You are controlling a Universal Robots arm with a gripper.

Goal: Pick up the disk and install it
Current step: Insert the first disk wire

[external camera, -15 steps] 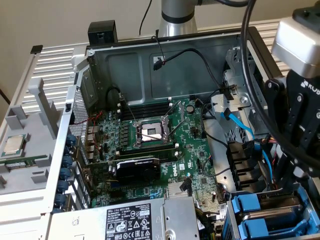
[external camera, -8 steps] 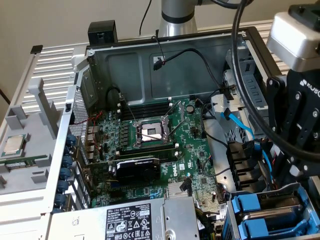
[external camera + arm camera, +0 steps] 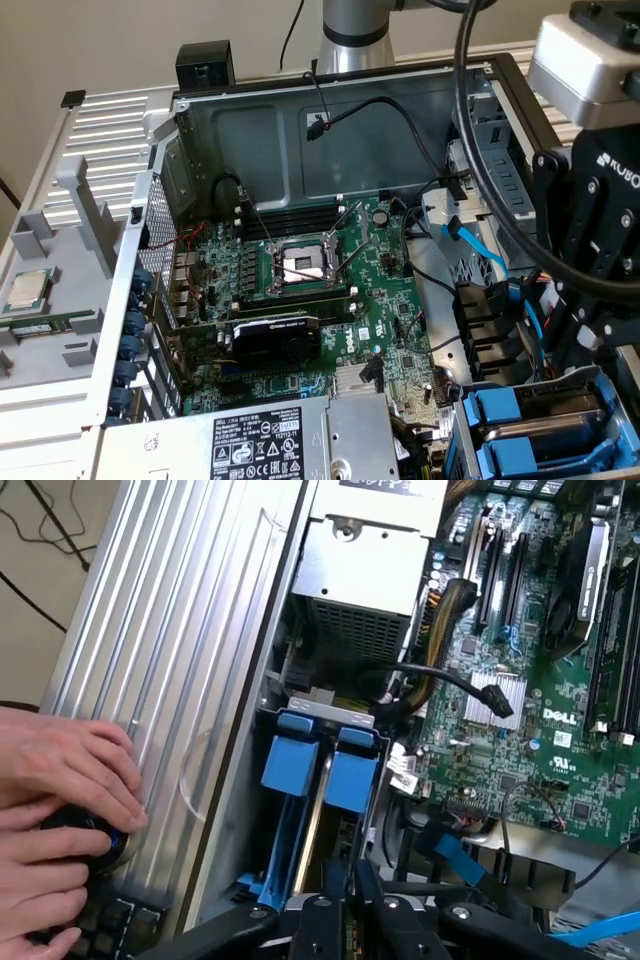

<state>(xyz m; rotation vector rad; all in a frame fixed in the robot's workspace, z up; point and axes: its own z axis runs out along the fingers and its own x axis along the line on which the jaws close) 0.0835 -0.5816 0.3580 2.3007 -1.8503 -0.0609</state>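
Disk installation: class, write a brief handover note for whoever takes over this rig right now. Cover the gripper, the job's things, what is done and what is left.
Gripper: low over the drive bay, directly above two blue carriers. What it holds cannot be told.
Things: both carriers stand edge-on in the bay, next to the motherboard. Which one has the disk cannot be told.
Done: the carriers look slotted into the bay.
Left: full seating is not confirmed.
Note: a person's hands rest on a controller outside the case.
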